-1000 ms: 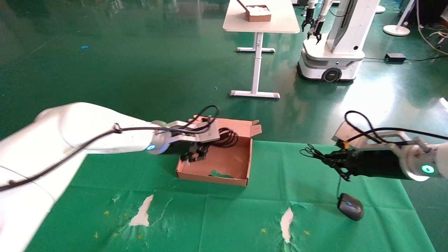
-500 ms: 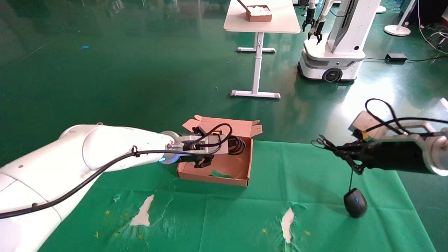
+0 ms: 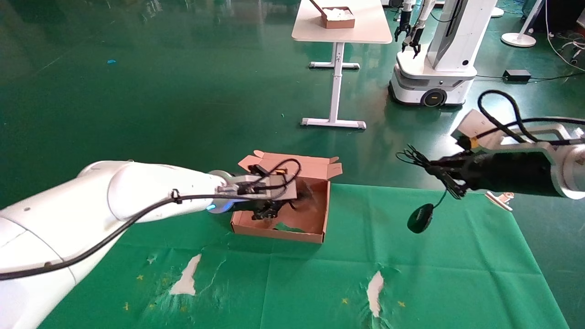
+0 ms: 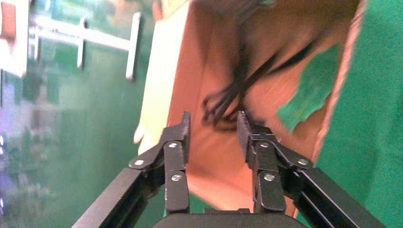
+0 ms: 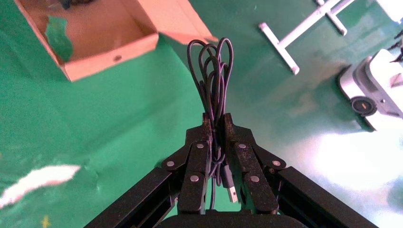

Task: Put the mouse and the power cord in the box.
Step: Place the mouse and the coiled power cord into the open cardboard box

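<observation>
Now right hand (image 5: pixel 215 124) clamps mouse (image 3: pixel 420 218) cable, mouse dangling; left hand (image 4: pixel 213 129) open over box (image 3: pixel 305 215); no legible writing.

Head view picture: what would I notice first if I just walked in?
Probably the mouse dangling in the air by its thin cable, pinched in the right gripper above the green mat. Next, the left gripper, open inside the box, just above the power cord there.

A robotics lab: glossy green floor (image 3: pixel 183 82), another wheeled white robot (image 3: pixel 434 68) parked just beside a white table (image 3: pixel 340 27), cables trailing behind that robot.
</observation>
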You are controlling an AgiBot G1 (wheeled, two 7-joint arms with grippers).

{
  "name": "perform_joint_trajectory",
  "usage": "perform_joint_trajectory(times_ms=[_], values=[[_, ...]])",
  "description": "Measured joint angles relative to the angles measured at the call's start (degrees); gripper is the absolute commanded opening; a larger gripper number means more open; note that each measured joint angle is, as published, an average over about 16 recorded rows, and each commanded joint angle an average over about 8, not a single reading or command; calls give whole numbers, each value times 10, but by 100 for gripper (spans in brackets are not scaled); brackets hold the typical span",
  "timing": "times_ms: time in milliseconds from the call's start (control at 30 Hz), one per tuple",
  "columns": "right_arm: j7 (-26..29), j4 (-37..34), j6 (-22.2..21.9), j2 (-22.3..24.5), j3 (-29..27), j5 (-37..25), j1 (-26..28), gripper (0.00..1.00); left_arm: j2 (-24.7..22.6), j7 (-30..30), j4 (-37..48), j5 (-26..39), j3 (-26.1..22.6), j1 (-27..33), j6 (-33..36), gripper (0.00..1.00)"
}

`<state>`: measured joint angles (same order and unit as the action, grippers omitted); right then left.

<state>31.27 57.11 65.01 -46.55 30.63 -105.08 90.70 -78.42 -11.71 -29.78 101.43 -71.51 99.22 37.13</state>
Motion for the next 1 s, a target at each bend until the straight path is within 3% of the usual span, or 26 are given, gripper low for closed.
perform_joint_trajectory(times_ms=[500,733,1000], values=[[-24,8,-4,-64,-1,32,22,0,34,-61,133,-51,-2,62,20,100],[-89,-35,-27,-139,8,47,34,0,71,-84,159,-58,2,87,54,100],[-195,-141,-65,-245,31,49,53,0,105,-119,130,-49,-3,94,77,100]])
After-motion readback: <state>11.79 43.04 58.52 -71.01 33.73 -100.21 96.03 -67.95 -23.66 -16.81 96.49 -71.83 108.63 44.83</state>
